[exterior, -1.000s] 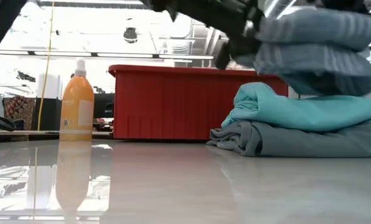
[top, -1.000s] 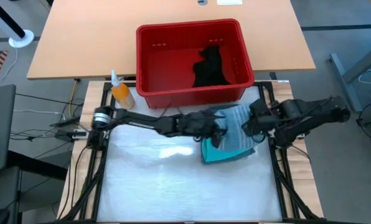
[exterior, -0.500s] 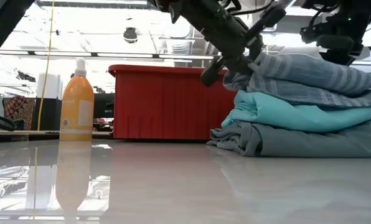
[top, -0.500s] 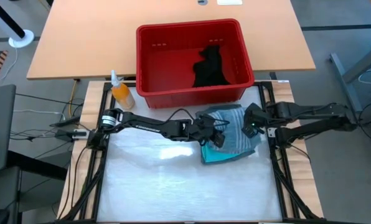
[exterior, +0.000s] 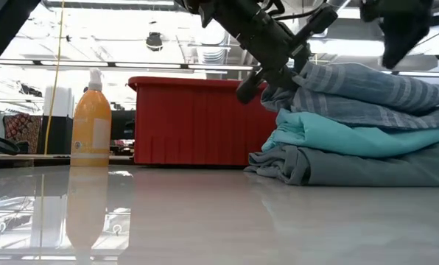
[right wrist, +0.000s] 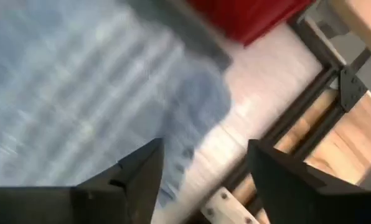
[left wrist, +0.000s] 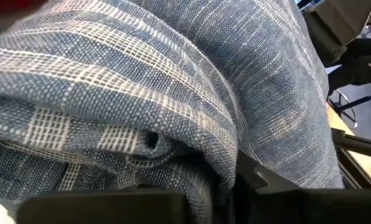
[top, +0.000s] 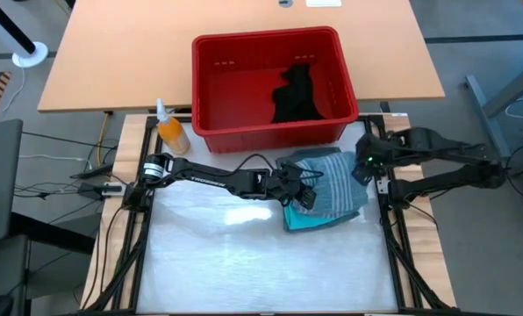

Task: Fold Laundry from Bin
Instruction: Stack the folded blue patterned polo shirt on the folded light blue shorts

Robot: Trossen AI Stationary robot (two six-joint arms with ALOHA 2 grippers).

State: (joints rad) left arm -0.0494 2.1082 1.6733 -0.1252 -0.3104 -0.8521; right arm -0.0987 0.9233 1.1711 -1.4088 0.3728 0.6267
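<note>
The left gripper (top: 304, 195) is at the left edge of the striped shirt (top: 332, 182). Its fingers are almost pressed together, and they pinch the folded edge of the cloth, as the left wrist view shows with the fabric (left wrist: 142, 93) lying right over the fingers. In the low view this gripper (exterior: 267, 70) sits at the upper left corner of the shirt (exterior: 367, 92).

The right gripper (top: 364, 161) is beside the right edge of the shirt, raised above the pile, and it holds nothing. Its two fingers (right wrist: 142, 171) are spread wide, with the shirt (right wrist: 79, 93) and the table under them.

The shirt lies on top of a turquoise garment (exterior: 352, 136), which lies on a grey-green one (exterior: 352, 168). This pile is on the white table (top: 226, 254), just in front of the red bin (top: 270, 123). A black garment (top: 295, 95) is in the bin. An orange bottle (top: 170, 130) stands left of the bin.
</note>
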